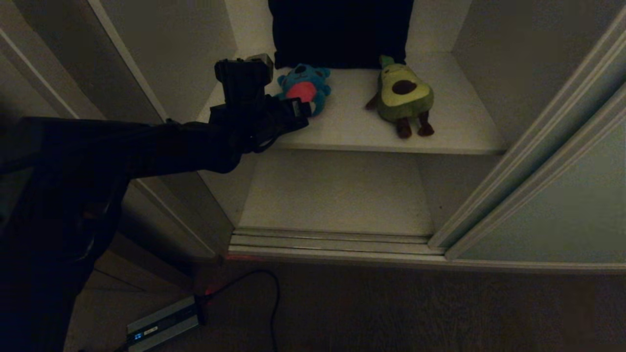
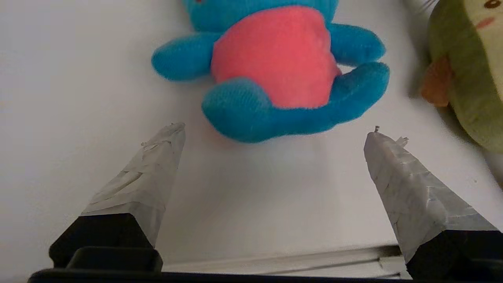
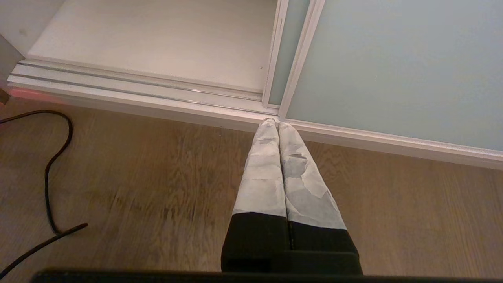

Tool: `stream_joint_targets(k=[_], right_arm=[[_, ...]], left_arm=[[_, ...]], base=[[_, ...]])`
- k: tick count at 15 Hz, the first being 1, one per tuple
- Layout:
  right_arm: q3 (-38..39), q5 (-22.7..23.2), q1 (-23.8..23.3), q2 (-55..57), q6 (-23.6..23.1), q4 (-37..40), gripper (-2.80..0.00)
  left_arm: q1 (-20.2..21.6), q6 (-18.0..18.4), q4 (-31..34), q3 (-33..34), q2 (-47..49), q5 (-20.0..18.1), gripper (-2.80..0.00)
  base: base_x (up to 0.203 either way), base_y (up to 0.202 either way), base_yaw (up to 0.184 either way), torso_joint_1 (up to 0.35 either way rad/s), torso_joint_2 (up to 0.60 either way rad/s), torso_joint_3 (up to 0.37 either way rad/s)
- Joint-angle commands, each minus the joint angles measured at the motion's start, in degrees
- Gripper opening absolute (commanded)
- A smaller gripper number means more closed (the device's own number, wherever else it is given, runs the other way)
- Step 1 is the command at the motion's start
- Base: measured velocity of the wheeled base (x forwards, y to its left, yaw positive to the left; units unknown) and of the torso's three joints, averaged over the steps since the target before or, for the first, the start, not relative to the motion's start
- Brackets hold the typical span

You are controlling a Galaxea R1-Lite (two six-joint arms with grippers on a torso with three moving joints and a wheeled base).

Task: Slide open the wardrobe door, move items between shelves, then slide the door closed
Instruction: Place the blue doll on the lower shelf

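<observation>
The wardrobe stands open, its sliding door pushed to the right. On the upper shelf sit a teal monster toy with a pink belly and a green avocado toy to its right. My left gripper hangs open over the shelf's front, just short of the teal toy, which lies beyond its taped fingertips; nothing is between them. The lower shelf is bare. My right gripper is shut, held back from the wardrobe, pointing toward the door's bottom corner.
A dark cloth hangs at the back of the upper shelf. The ribbed metal floor track runs along the wardrobe's front. A grey box with a black cable lies on the wooden floor at lower left.
</observation>
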Motion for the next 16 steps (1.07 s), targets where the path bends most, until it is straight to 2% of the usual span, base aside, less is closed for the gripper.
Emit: stream_joint_targets(k=[1,4,6,7,11,16], right_arm=[[0.18,0.03,0.00,-0.02,-0.03,-0.01,-2.80],[0.18,0.03,0.00,-0.02,-0.03,-0.01,-2.80],[0.18,0.03,0.00,-0.02,-0.03,-0.01,-2.80],[0.18,0.03,0.00,-0.02,-0.03,-0.01,-2.80],[0.18,-0.05,0.00,-0.02,-0.03,-0.01,-2.80],[0.18,0.03,0.00,-0.02,-0.03,-0.01,-2.80]], left_arm=[[-0.01,2.32,-3.10,-0.01,1.41,-1.07,0.00],[0.00,3.28,-3.89,-0.02,2.50,-2.60,0.00],[0.08,4.95,-8.02,-0.09,4.04,-3.25,0.00],[0.08,5.17,-8.24,-0.14,4.76,-3.18,-2.80],[0.86,6.07,-9.41,-0.18,5.10,-6.18,-2.80],[0.87,6.00,-9.51,-0.18,4.04,-6.42,-2.80]], base=[[0.000,0.000,0.000,0.000,0.00,0.000],[0.000,0.000,0.000,0.000,0.00,0.000],[0.000,0.000,0.000,0.000,0.00,0.000],[0.000,0.000,0.000,0.000,0.00,0.000],[0.000,0.000,0.000,0.000,0.00,0.000],[0.000,0.000,0.000,0.000,0.00,0.000]])
